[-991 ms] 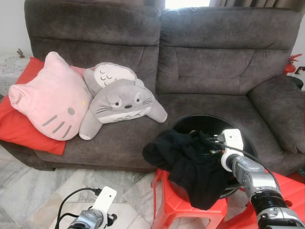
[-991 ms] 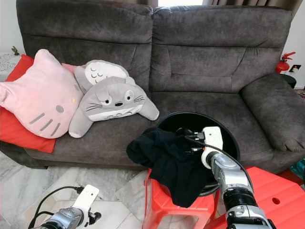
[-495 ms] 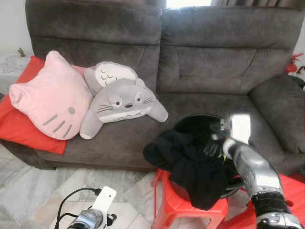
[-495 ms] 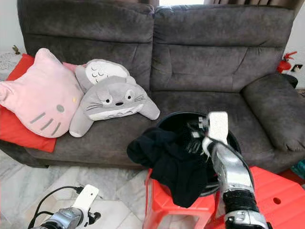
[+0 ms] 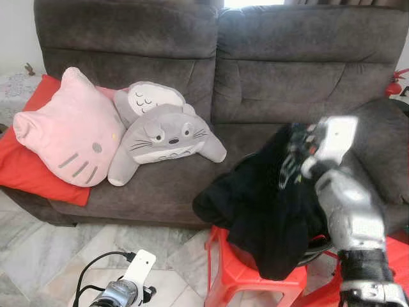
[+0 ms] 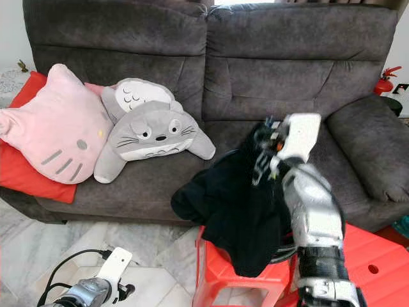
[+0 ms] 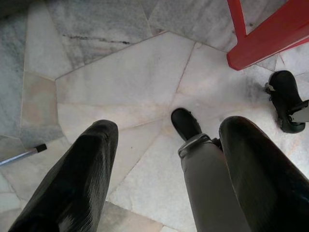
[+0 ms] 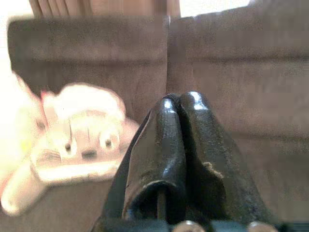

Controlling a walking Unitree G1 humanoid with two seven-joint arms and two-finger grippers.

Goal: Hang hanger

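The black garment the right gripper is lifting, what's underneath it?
Under the black garment sit a red stool and the rim of a black basket. The basket's contents are covered. The right gripper is shut on the cloth.

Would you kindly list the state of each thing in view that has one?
Right hand: shut on black garment, raised.
Left hand: open, hanging idle above the floor.
Black garment: lifted at one end, rest draped over the stool.
Red stool: upright.
Grey plush: lying on the sofa.
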